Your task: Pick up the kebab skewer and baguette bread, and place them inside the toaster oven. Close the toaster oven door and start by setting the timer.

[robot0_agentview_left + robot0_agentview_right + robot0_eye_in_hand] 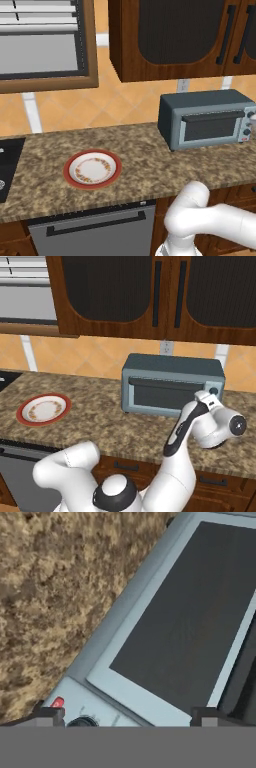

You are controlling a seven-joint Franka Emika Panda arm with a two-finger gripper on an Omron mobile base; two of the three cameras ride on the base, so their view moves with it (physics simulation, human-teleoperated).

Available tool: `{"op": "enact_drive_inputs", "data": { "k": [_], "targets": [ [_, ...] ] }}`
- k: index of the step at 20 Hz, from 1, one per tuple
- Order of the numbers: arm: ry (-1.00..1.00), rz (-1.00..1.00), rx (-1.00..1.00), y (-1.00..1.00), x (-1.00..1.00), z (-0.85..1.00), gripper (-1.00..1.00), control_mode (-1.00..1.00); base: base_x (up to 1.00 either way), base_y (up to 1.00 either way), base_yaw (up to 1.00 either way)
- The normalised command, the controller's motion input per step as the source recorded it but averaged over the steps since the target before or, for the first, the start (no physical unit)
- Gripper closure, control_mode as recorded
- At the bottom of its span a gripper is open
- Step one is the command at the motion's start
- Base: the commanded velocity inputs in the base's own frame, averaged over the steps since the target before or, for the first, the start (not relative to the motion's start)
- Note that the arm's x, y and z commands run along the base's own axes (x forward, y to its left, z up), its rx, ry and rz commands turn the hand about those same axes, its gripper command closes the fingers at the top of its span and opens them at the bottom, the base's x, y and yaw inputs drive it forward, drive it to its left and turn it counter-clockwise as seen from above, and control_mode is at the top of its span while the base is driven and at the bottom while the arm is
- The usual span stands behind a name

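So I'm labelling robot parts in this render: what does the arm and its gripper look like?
The arm is glossy white with rounded segments, dark grey joint bands and a dark round cap at one joint. The gripper has two small dark grey, blocky finger tips. No cables are visible.

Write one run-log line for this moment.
door: toaster oven door closed | plate: empty | gripper: open, at knob panel | next: probably set timer

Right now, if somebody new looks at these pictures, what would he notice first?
The grey-blue toaster oven on the speckled counter, its glass door shut. Next, the white arm reaching to the oven's knob side, its gripper close against the front panel. Then the red-rimmed plate lying bare to the left.
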Motion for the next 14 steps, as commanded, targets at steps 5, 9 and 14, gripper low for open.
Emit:
{"op": "enact_drive_inputs", "data": {
  "k": [5, 9, 14],
  "targets": [
    [-0.03, 0.00, 0.04, -0.14, 0.22, -0.12, -1.00, -1.00, 0.00, 0.00, 0.00],
    [-0.06, 0.00, 0.03, -0.17, 0.04, -0.20, -1.00, -1.00, 0.00, 0.00, 0.00],
    [-0.05, 0.00, 0.02, -0.09, 0.12, -0.28, -1.00, -1.00, 0.00, 0.00, 0.00]
  ]
}}
